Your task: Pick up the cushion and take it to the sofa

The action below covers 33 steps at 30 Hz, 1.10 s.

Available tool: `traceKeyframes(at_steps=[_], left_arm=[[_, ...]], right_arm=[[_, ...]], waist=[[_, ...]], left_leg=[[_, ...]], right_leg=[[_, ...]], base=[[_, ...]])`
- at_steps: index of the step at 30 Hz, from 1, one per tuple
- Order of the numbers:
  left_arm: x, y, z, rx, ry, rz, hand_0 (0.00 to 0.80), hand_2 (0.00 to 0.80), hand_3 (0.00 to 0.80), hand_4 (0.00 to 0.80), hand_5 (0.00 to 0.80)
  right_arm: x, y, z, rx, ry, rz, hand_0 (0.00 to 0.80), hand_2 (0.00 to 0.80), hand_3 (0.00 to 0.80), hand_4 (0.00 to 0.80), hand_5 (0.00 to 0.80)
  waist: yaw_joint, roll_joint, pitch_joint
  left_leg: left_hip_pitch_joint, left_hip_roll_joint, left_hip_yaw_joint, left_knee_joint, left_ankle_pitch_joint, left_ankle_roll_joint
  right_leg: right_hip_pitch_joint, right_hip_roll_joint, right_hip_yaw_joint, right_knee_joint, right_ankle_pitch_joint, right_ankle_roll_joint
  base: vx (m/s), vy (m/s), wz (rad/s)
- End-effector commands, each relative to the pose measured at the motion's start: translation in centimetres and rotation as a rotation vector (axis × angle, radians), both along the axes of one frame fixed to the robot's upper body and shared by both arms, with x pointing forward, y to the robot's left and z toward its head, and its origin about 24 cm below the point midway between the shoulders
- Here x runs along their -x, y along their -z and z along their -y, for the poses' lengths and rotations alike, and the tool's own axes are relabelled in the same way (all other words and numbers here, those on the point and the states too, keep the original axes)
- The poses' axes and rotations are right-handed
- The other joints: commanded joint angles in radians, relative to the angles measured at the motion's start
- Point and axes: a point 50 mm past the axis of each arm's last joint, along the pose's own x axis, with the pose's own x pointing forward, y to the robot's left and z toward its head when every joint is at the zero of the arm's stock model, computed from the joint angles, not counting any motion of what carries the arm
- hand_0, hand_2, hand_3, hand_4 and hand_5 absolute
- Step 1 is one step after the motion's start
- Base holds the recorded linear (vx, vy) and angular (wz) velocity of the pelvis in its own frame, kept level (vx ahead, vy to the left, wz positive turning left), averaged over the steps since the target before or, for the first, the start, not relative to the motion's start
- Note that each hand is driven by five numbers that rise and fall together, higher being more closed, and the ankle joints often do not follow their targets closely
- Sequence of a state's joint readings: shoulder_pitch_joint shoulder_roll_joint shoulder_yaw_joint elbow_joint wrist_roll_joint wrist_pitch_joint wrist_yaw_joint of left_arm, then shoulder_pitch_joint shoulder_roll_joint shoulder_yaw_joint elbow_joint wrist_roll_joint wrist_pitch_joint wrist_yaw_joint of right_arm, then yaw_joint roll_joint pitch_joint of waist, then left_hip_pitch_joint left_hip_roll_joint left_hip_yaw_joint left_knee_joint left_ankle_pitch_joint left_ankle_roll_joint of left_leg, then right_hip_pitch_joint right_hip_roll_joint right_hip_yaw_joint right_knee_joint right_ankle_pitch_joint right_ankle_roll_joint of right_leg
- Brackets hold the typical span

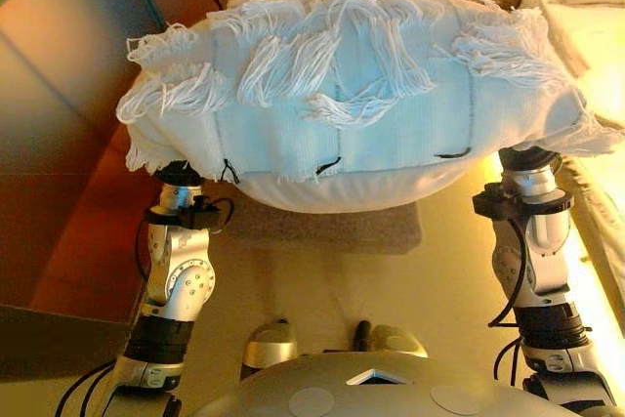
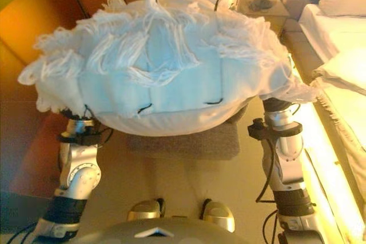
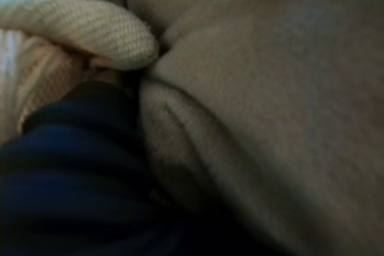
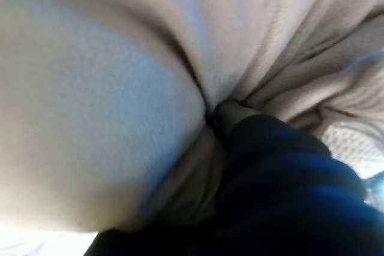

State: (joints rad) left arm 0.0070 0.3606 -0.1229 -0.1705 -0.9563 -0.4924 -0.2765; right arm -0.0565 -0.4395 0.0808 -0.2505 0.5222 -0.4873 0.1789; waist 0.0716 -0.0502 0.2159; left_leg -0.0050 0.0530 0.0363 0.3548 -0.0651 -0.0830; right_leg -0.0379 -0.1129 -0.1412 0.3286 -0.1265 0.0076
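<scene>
Carrying the fringed white cushion [image 1: 352, 95] high between both arms, each robot hand is buried in its fabric, so I cannot tell their grip. The cushion blocks the view ahead; it could slip sideways if one arm drops.

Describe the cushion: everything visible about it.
The cushion is large, white and plump. Its upper face is ribbed woven fabric in panels with long shaggy tassels of white yarn and a few dark stitches; its underside is smooth and plain. It is held up in the air, roughly level, between the two arms. In each wrist view the fabric bulges and creases around the dark cover of the left robot hand and the right robot hand, whose fingers are buried in it.
</scene>
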Motion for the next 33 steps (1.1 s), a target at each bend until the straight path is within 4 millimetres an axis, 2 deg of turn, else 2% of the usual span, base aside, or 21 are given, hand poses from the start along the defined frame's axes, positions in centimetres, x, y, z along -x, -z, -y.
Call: traceKeyframes(at_steps=[1,3,5,7,10,12,13,16,17,18,20,21,23,25,26,27,28,29,30,31,33], left_arm=[[0.9,-4.0,2.7,-0.042,0.143,0.263,0.8,0.8,0.8,0.8,0.8],[0.7,-4.2,2.7,-0.039,0.141,0.273,0.8,0.8,0.8,0.8,0.8],[0.5,-4.3,2.9,-0.035,0.137,0.27,0.8,0.8,0.8,0.8,0.8],[0.4,-4.2,3.1,-0.029,0.132,0.258,0.8,0.8,0.8,0.8,0.8],[0.4,-3.7,3.3,-0.013,0.123,0.219,0.8,0.8,0.8,0.8,0.8],[0.7,-3.3,3.2,-0.008,0.116,0.197,0.8,0.8,0.8,0.8,0.8],[0.8,-3.1,3.2,-0.003,0.115,0.185,0.8,0.8,0.8,0.8,0.8],[1.1,-2.7,2.9,0.006,0.09,0.177,0.8,0.8,0.8,0.8,0.8],[1.2,-2.7,2.7,0.009,0.078,0.178,0.8,0.8,0.8,0.8,0.8],[1.3,-2.7,2.6,0.012,0.071,0.179,0.8,0.8,0.8,0.8,0.8],[1.3,-2.8,2.3,0.007,0.055,0.185,0.8,0.8,0.8,0.8,0.8],[1.4,-2.8,2.1,0.001,0.043,0.178,0.8,0.8,0.8,0.8,0.8],[1.3,-2.8,1.6,-0.001,0.024,0.147,0.8,0.8,0.8,0.8,0.8],[1.2,-2.9,1.5,-0.038,0.042,0.158,0.8,0.8,0.8,0.8,0.8],[1.2,-3.0,1.5,-0.046,0.047,0.161,0.8,0.8,0.8,0.8,0.8],[1.2,-3.3,1.4,-0.05,0.068,0.164,0.8,0.8,0.8,0.8,0.8],[1.1,-3.4,1.4,-0.051,0.077,0.164,0.8,0.8,0.8,0.8,0.8],[1.0,-3.4,1.4,-0.062,0.077,0.171,0.8,0.8,0.8,0.8,0.8],[0.9,-3.7,1.3,-0.075,0.081,0.184,0.8,0.8,0.8,0.8,0.8],[0.7,-4.0,1.4,-0.09,0.086,0.2,0.8,0.8,0.8,0.8,0.8],[0.4,-4.3,1.5,-0.112,0.081,0.221,0.8,0.8,0.8,0.8,0.8]], right_arm=[[1.4,-3.8,-3.5,0.06,-0.178,0.262,0.8,0.8,0.8,0.8,0.8],[1.2,-4.2,-3.9,0.067,-0.184,0.276,0.8,0.8,0.8,0.8,0.8],[0.8,-4.5,-4.2,0.062,-0.188,0.269,0.8,0.8,0.8,0.8,0.8],[0.5,-4.4,-4.5,0.059,-0.194,0.248,0.8,0.8,0.8,0.8,0.8],[0.6,-3.6,-4.9,0.052,-0.207,0.194,0.8,0.8,0.8,0.8,0.8],[0.9,-3.1,-4.9,0.053,-0.22,0.168,0.8,0.8,0.8,0.8,0.8],[1.0,-2.9,-4.9,0.053,-0.223,0.156,0.8,0.8,0.8,0.8,0.8],[1.3,-2.5,-4.6,0.055,-0.253,0.133,0.8,0.8,0.8,0.8,0.8],[1.4,-2.5,-4.5,0.059,-0.264,0.129,0.8,0.8,0.8,0.8,0.8],[1.4,-2.5,-4.5,0.062,-0.271,0.127,0.8,0.8,0.8,0.8,0.8],[1.3,-2.4,-4.6,0.058,-0.289,0.125,0.8,0.8,0.8,0.8,0.8],[1.3,-2.2,-4.6,0.053,-0.296,0.12,0.8,0.8,0.8,0.8,0.8],[1.4,-2.0,-4.3,0.028,-0.303,0.096,0.8,0.8,0.8,0.8,0.8],[1.6,-1.8,-4.1,0.008,-0.288,0.09,0.8,0.8,0.8,0.8,0.8],[1.7,-1.8,-4.1,0.005,-0.278,0.093,0.8,0.8,0.8,0.8,0.8],[1.9,-2.0,-4.0,-0.005,-0.254,0.11,0.8,0.8,0.8,0.8,0.8],[2.0,-2.0,-4.2,-0.014,-0.249,0.117,0.8,0.8,0.8,0.8,0.8],[2.1,-2.0,-4.2,-0.021,-0.242,0.124,0.8,0.8,0.8,0.8,0.8],[2.1,-2.1,-4.3,-0.026,-0.238,0.132,0.8,0.8,0.8,0.8,0.8],[1.9,-2.4,-4.5,-0.031,-0.233,0.139,0.8,0.8,0.8,0.8,0.8],[1.0,-2.8,-4.9,-0.053,-0.218,0.134,0.8,0.8,0.8,0.8,0.8]], waist=[[0.003,-0.002,0.019],[0.021,0.033,0.037],[0.039,0.071,0.042],[0.055,0.093,0.039],[0.078,0.109,0.031],[0.093,0.124,0.025],[0.093,0.114,0.026],[0.109,0.126,0.019],[0.11,0.115,0.02],[0.119,0.125,0.017],[0.127,0.104,0.004],[0.131,0.098,-0.01],[0.141,0.076,-0.052],[0.158,0.046,-0.094],[0.166,0.051,-0.106],[0.173,0.046,-0.115],[0.167,0.035,-0.11],[0.164,0.033,-0.109],[0.165,0.04,-0.111],[0.163,0.023,-0.102],[0.154,0.027,-0.088]], left_leg=[[-0.152,-0.026,0.013,0.217,-0.011,0.059],[-0.166,-0.03,-0.012,0.109,0.068,0.039],[-0.178,-0.01,-0.03,-0.046,0.166,0.012],[-0.184,0.008,-0.05,-0.164,0.249,-0.01],[-0.182,0.034,-0.113,-0.275,0.333,-0.034],[-0.187,0.073,-0.158,-0.312,0.36,-0.047],[-0.18,0.073,-0.169,-0.322,0.357,-0.052],[-0.202,0.12,-0.201,-0.339,0.357,-0.065],[-0.205,0.117,-0.202,-0.336,0.353,-0.07],[-0.221,0.134,-0.204,-0.334,0.359,-0.074],[-0.219,0.129,-0.166,-0.344,0.292,-0.074],[-0.217,0.12,-0.16,-0.328,0.285,-0.074],[-0.238,0.078,-0.144,-0.24,0.239,-0.037],[-0.268,0.028,-0.123,-0.172,0.18,0.018],[-0.277,0.027,-0.122,-0.164,0.176,0.03],[-0.282,-0.001,-0.127,-0.148,0.16,0.053],[-0.275,-0.027,-0.131,-0.14,0.141,0.065],[-0.273,-0.041,-0.133,-0.14,0.136,0.073],[-0.274,-0.042,-0.134,-0.152,0.148,0.076],[-0.271,-0.068,-0.121,-0.153,0.141,0.074],[-0.245,-0.073,-0.1,-0.168,0.135,0.068]], right_leg=[[0.147,0.026,-0.009,-0.117,0.021,-0.004],[0.166,0.059,0.007,-0.094,-0.017,-0.008],[0.2,0.1,0.033,-0.082,-0.056,-0.012],[0.24,0.121,0.061,-0.077,-0.085,-0.014],[0.295,0.131,0.11,-0.049,-0.137,-0.012],[0.305,0.14,0.142,-0.017,-0.161,-0.011],[0.313,0.128,0.147,0.0,-0.185,-0.009],[0.332,0.109,0.172,0.047,-0.235,0.007],[0.347,0.083,0.17,0.073,-0.271,0.013],[0.359,0.08,0.176,0.075,-0.274,0.022],[0.396,-0.001,0.153,0.109,-0.291,0.062],[0.415,-0.029,0.14,0.115,-0.287,0.081],[0.455,-0.082,0.124,0.135,-0.202,0.133],[0.452,-0.119,0.1,0.18,-0.067,0.159],[0.44,-0.115,0.104,0.191,-0.027,0.161],[0.407,-0.111,0.111,0.234,0.038,0.155],[0.374,-0.109,0.11,0.255,0.043,0.15],[0.344,-0.088,0.107,0.236,0.038,0.146],[0.317,-0.061,0.093,0.183,0.046,0.141],[0.298,-0.069,0.058,0.135,0.014,0.138],[0.209,-0.062,-0.007,0.017,-0.002,0.124]], base=[[0.07,-0.003,0.06],[0.227,0.031,-0.01],[0.426,0.078,-0.44],[0.527,0.115,-0.24],[0.579,0.147,0.18],[0.579,0.191,-0.21],[0.62,0.205,-0.02],[0.59,0.259,-0.12],[0.664,0.312,-0.44],[0.706,0.311,-0.54],[0.668,0.349,-0.7],[0.594,0.368,-1.03],[0.493,0.306,-0.8],[0.439,0.243,-0.06],[0.465,0.218,-0.07],[0.414,0.144,-0.14],[0.449,0.114,-0.17],[0.346,0.073,-0.01],[0.298,0.023,0.07],[0.243,-0.02,0.03],[0.248,-0.074,-0.27]])
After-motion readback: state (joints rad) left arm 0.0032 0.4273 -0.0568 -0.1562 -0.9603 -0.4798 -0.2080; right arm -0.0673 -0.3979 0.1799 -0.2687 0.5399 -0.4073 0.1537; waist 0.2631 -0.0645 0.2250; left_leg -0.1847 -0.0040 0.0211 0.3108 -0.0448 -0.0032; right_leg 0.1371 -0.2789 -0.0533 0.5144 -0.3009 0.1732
